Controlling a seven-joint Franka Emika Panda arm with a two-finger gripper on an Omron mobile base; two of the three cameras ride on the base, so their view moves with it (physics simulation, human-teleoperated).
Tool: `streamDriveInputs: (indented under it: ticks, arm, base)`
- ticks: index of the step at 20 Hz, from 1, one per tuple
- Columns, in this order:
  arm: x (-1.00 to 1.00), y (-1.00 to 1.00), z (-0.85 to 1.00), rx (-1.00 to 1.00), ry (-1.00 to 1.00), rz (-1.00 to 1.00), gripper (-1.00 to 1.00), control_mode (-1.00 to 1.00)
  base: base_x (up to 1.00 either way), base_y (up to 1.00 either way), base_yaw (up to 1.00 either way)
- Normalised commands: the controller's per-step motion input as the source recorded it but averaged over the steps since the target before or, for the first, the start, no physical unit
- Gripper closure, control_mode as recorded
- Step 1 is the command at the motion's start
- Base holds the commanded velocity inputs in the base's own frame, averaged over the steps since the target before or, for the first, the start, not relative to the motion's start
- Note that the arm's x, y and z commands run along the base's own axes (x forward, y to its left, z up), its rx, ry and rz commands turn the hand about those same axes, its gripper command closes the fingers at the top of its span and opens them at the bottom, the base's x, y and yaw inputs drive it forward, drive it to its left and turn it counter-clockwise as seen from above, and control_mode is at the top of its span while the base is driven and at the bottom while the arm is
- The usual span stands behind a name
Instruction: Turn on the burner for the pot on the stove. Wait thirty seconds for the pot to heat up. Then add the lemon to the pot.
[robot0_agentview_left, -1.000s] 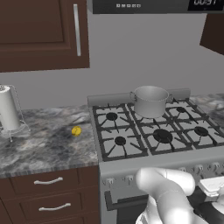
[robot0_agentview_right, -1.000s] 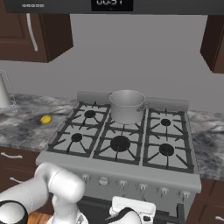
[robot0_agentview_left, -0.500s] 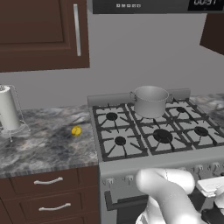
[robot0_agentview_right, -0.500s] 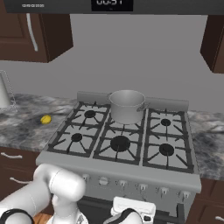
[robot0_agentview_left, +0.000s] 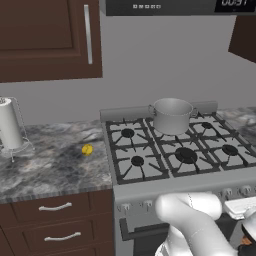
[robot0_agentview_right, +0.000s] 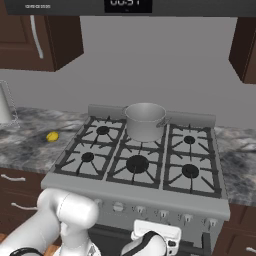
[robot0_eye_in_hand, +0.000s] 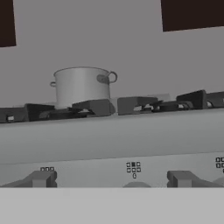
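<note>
The silver pot (robot0_agentview_left: 171, 115) (robot0_agentview_right: 145, 121) (robot0_eye_in_hand: 82, 86) stands on the back middle grate of the stove (robot0_agentview_left: 165, 186) (robot0_agentview_right: 135, 192), and it hides the burner beneath it. I see no flame anywhere. The yellow lemon (robot0_agentview_left: 87, 149) (robot0_agentview_right: 52, 136) lies on the marble counter left of the stove. My gripper (robot0_eye_in_hand: 111, 180) is low in front of the stove's knob panel, open and holding nothing. One fingertip (robot0_eye_in_hand: 41, 178) shows at each side of a front knob (robot0_eye_in_hand: 136, 185). From there I look up past the front edge at the pot.
A paper towel roll (robot0_agentview_left: 10, 125) stands at the counter's far left. Dark cabinets hang above, and drawers (robot0_agentview_left: 55, 207) sit under the counter. A row of knobs (robot0_agentview_right: 140, 210) lines the stove front. My white arm (robot0_agentview_left: 195, 225) fills the space before the oven door.
</note>
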Motion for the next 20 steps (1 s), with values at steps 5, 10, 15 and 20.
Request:
streamDriveInputs:
  ticks: [5,10,15,20]
  arm:
    - [0.09,-0.05,-0.03,0.0,0.0,0.0,-1.0,-1.0]
    - [0.0,0.0,-0.06,0.0,0.0,0.0,-1.0,-1.0]
    - [0.0,0.0,-0.2,0.0,0.0,0.0,-1.0,-1.0]
    - [0.0,0.0,-0.18,0.0,0.0,0.0,-1.0,-1.0]
  base:
    - [0.0,0.0,0.0]
    - [0.0,0.0,0.0]
    - [0.0,0.0,0.0]
    - [0.0,0.0,0.0]
